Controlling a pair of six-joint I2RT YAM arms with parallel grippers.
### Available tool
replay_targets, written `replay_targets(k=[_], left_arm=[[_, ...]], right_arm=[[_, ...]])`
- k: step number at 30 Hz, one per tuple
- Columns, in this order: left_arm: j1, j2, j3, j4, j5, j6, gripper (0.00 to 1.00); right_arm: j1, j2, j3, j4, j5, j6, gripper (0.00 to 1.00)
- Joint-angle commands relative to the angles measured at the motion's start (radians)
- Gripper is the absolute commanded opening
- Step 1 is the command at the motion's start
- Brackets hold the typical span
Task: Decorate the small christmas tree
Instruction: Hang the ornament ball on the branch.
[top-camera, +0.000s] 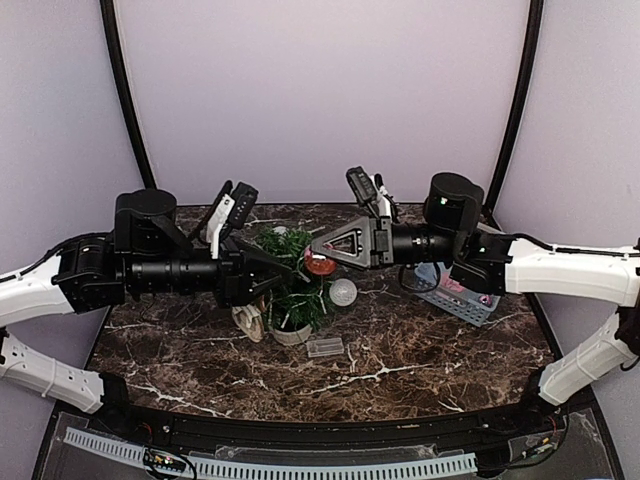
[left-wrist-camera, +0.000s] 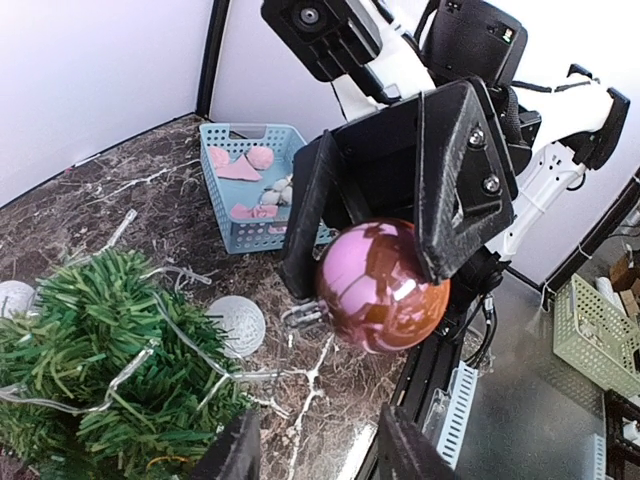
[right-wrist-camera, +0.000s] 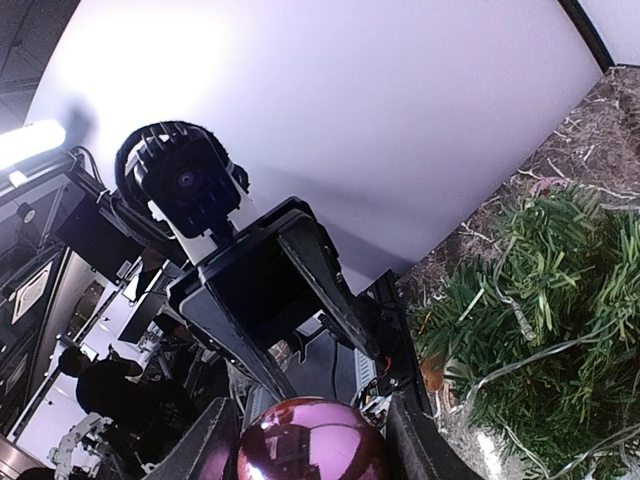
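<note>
The left pincer (left-wrist-camera: 318, 450) hangs released, its fingers apart around nothing, just left of the small christmas tree (top-camera: 298, 300). The tree stands in its pale pot mid-tabletop (top-camera: 450, 355). Over the tree's right side, the right pincer (right-wrist-camera: 312, 435) grasps a shiny red bauble (left-wrist-camera: 385, 290). A blue basket (top-camera: 462, 302) sits to the right.

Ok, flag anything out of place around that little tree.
One pale ball lies loose on the marble table beside the small christmas tree, not hung on it. A clear plastic piece also lies stray on the table near the tree.
</note>
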Motion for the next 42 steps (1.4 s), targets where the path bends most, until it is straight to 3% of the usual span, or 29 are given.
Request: replay_targets(k=[1,13,42], left_arm=[[0.024,-0.039,0.072,-0.075,-0.039,0.0,0.46],[0.167,-0.024,0.103,-0.096,-0.012,0.026,0.61],[0.2,0.045,0.066,-0.006,0.022,0.042,0.63]], right_arm=[[0.008,-0.022,0.069,-0.06,0.029,-0.071,0.39],[-0.01,-0.002,0.165,-0.141,0.065,-0.125,0.39],[-0.024,0.138,0.275,-0.206,0.09,-0.15,0.39]])
